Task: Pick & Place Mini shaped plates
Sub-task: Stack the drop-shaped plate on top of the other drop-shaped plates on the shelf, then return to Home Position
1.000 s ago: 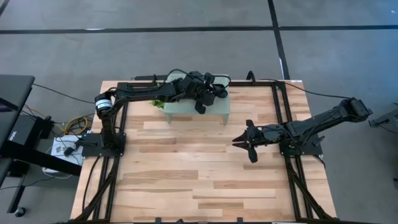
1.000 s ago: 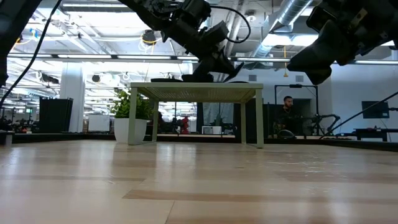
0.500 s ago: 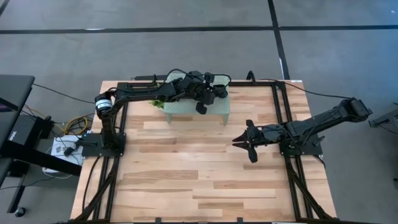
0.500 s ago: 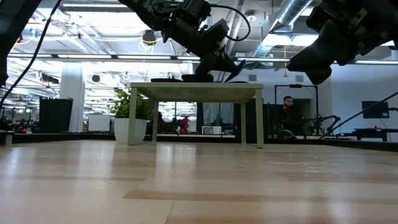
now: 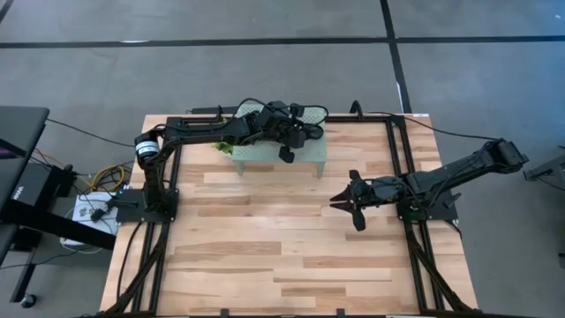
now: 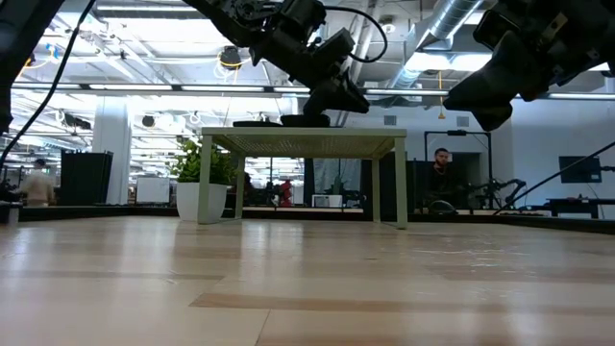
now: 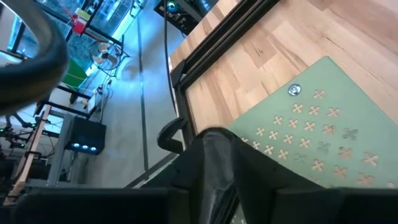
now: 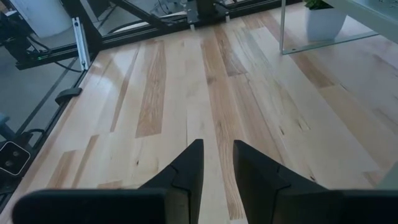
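black plates (image 6: 288, 121) lie flat on the green stand, upper centre of the low view. seen edge-on, their shapes cannot be told.

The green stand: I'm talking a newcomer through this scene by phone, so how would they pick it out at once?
Start with the wooden table and go to its edge at the top of the high view, where the left end effector hovers. The green stand is under it, like a tiny four-legged table. It is the only mint-green thing, its top punched with cross-shaped holes, unlike the white plant pot beside it.
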